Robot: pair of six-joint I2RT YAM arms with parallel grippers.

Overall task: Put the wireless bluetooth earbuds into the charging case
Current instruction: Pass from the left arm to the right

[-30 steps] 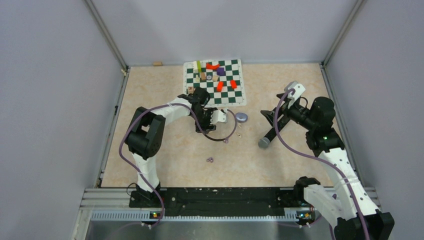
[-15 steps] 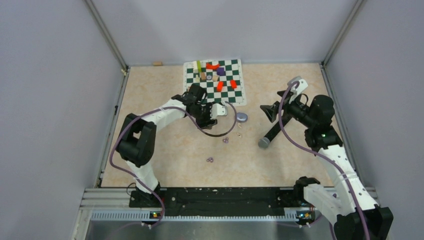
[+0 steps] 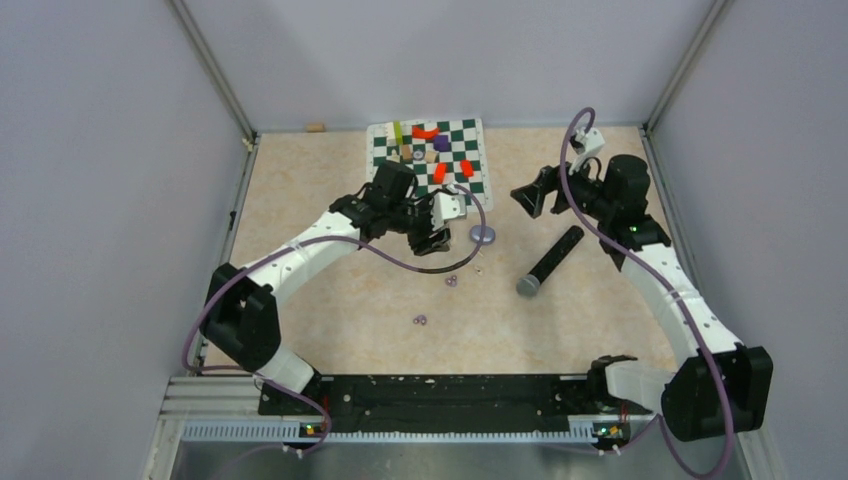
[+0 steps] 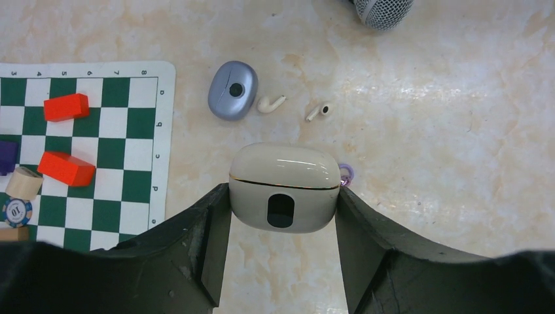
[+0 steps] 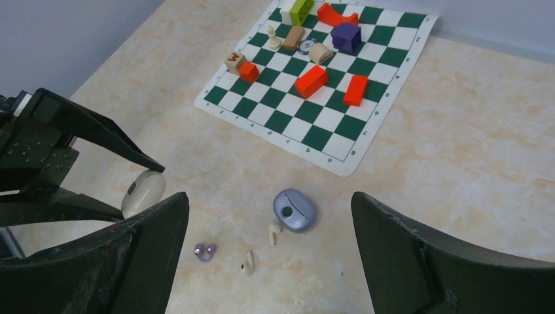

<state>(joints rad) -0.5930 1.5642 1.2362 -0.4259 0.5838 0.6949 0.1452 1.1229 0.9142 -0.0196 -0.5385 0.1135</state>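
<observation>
Cream charging case [image 4: 283, 176] sits clamped in the left hand [image 4: 283, 201]. Right hand [image 5: 268, 201] gapes wide, empty, above the tabletop [image 5: 458, 131].

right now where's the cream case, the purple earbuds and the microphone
cream case [image 4: 285, 186], left wrist view, middle of its front face
purple earbuds [image 5: 204, 252], right wrist view, middle of the little cluster
microphone [image 3: 553, 257], top view, middle of its black handle

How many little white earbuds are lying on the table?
2. The first white earbud lies right beside the blue-grey case; the second white earbud lies farther from it, apart. Others could be hidden.
</observation>
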